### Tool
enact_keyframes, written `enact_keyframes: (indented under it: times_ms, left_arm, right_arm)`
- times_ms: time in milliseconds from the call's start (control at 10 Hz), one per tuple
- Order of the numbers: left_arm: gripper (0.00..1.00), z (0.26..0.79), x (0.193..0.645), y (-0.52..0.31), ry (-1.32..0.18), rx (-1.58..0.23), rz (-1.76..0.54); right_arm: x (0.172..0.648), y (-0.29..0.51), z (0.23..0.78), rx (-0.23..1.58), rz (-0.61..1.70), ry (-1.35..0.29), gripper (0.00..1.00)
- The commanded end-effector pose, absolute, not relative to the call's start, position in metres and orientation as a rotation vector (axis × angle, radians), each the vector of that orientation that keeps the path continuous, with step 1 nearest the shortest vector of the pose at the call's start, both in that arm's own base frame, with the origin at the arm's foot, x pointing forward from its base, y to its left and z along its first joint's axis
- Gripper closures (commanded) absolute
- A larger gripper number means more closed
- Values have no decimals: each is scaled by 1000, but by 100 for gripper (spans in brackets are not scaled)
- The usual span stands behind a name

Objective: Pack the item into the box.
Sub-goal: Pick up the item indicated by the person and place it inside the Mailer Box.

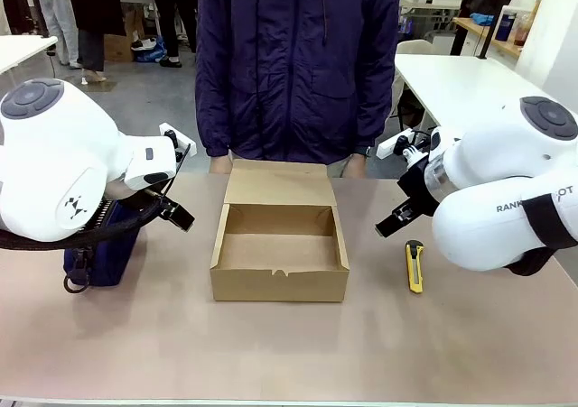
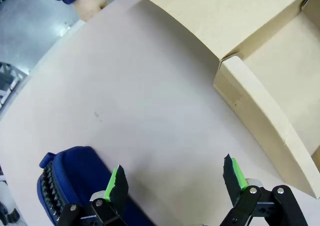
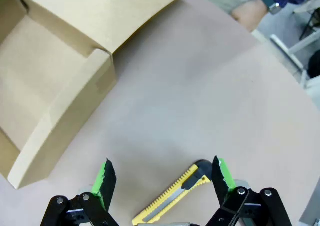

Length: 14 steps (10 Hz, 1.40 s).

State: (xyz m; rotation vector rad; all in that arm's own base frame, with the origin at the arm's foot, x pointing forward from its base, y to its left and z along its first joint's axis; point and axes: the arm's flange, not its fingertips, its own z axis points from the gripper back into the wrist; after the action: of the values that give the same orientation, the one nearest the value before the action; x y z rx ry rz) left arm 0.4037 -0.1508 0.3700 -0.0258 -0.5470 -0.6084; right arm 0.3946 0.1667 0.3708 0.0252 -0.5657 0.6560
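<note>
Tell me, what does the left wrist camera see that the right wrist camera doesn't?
Left wrist view, not the right: the navy pouch lying on the table, by one finger of the open left gripper. Right wrist view, not the left: a yellow utility knife lying beneath the open right gripper. Shared: the cardboard box with its lid open, the table, and a hand of the person at the far edge.

grey floor (image 1: 149, 100), white tables (image 1: 452, 82) behind on both sides, white wall (image 1: 557, 14) at right
</note>
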Motion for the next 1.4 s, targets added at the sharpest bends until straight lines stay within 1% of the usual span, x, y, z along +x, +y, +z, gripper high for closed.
enact_keyframes:
  times_ms: [0, 300, 400, 500, 600, 700, 800, 900, 1000, 1100, 1200, 1300]
  left_arm:
    - [0, 370, 404, -151, -547, -26, -609]
    - [0, 370, 404, -151, -547, -26, -608]
    - [0, 385, 398, -147, -539, -68, -652]
    - [0, 415, 382, -135, -532, -154, -699]
    - [0, 450, 367, -124, -475, -227, -676]
    - [0, 479, 349, -108, -454, -285, -659]
    - [0, 502, 330, -97, -465, -286, -623]
    - [0, 519, 317, -76, -455, -332, -577]
    - [0, 528, 311, -51, -442, -415, -519]
    - [0, 531, 312, -18, -427, -515, -448]
    - [0, 529, 314, 19, -443, -656, -371]
    - [0, 523, 311, 61, -527, -864, -243]
  right_arm:
    - [395, 167, 371, 26, 655, -566, 0]
    - [395, 167, 371, 25, 656, -566, 0]
    - [387, 161, 387, 47, 653, -568, 0]
    - [370, 150, 417, 68, 659, -534, 0]
    - [352, 138, 447, 57, 616, -511, 0]
    - [329, 125, 473, 58, 577, -516, 0]
    - [304, 111, 494, 110, 565, -542, 0]
    - [278, 93, 513, 199, 541, -601, 0]
    - [257, 73, 524, 286, 514, -621, 0]
    - [241, 48, 531, 416, 470, -632, 0]
    - [232, 20, 533, 544, 367, -630, 0]
    - [232, -14, 525, 659, 198, -600, 0]
